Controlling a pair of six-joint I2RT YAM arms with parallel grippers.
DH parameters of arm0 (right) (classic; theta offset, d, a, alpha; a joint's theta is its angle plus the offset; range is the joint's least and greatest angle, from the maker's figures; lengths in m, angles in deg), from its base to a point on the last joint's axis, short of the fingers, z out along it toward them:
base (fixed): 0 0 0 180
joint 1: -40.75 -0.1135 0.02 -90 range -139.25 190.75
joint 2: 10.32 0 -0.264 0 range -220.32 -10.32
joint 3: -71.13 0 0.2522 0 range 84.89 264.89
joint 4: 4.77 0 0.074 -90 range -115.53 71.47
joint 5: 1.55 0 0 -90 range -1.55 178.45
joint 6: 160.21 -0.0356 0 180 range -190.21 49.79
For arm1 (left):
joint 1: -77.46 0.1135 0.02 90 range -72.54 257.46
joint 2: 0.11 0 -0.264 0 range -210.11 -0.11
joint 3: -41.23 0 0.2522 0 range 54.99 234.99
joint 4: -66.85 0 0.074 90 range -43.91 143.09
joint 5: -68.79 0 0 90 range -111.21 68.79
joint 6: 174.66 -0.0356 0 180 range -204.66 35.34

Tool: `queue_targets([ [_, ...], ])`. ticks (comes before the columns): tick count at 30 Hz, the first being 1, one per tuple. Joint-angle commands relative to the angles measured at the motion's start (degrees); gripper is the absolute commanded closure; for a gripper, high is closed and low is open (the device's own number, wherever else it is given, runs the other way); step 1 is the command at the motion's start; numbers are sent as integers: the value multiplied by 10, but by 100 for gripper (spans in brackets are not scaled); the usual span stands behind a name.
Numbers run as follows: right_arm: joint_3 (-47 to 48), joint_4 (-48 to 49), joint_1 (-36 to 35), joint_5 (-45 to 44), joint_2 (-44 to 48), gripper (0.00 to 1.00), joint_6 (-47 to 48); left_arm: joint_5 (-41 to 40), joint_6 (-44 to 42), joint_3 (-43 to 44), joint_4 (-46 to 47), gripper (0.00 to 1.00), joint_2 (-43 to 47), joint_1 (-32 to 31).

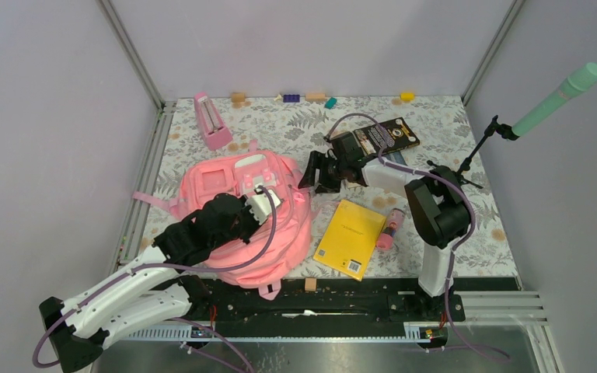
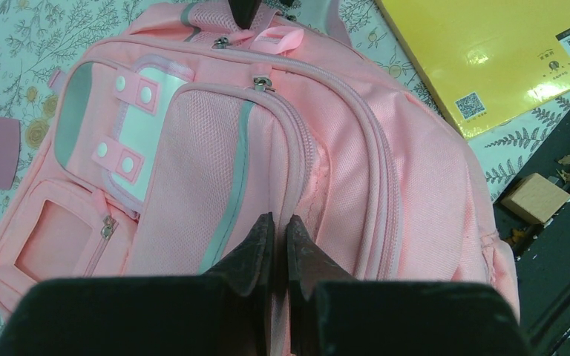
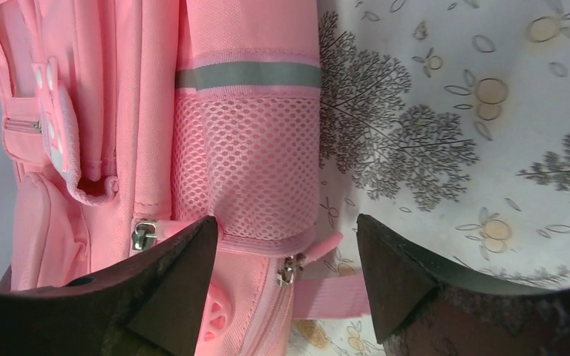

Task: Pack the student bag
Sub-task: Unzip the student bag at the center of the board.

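The student bag (image 1: 237,225) is a pink backpack lying front-up at the table's centre-left. My left gripper (image 1: 274,203) rests on its front. In the left wrist view its jaws (image 2: 280,219) are pinched nearly shut on a fold of the bag (image 2: 215,148) beside a zipper seam. My right gripper (image 1: 311,172) is open at the bag's top right side. In the right wrist view it (image 3: 286,219) straddles a zipper pull (image 3: 291,267) and a pink strap (image 3: 326,293) below the mesh side pocket (image 3: 249,163), touching neither.
A yellow book (image 1: 350,237) lies right of the bag, with a pink tube (image 1: 389,227) beside it. A black book (image 1: 385,136) lies behind my right arm. A pink metronome (image 1: 212,120) stands at the back left, a mint microphone (image 1: 556,97) at the right. A wooden block (image 1: 309,284) sits at the front edge.
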Motion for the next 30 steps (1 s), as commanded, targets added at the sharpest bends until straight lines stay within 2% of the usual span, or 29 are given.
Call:
queue_targets([
  [1,32,30,-19,30,-19,27,-23,-29,-2,11,55,100,9,0],
  [3,30,30,-22,40,-25,30,-34,-30,-2,11,57,100,8,0],
  [6,16,75,-24,63,-23,48,-56,-31,-2,12,57,100,3,0],
  [9,2,97,-24,60,-8,79,-69,-33,-2,13,56,100,1,0],
  [11,-5,97,-23,51,5,96,-68,-34,-2,12,56,100,4,0],
  [12,-9,96,-23,48,13,100,-66,-34,-1,12,57,100,5,0],
  [16,-46,96,-18,10,68,100,-59,-35,-1,10,60,100,9,0],
  [23,-158,64,-10,-126,231,100,-32,-67,1,10,60,100,14,1],
  [30,-260,64,-13,-143,321,100,-36,-104,2,12,54,100,13,1],
])
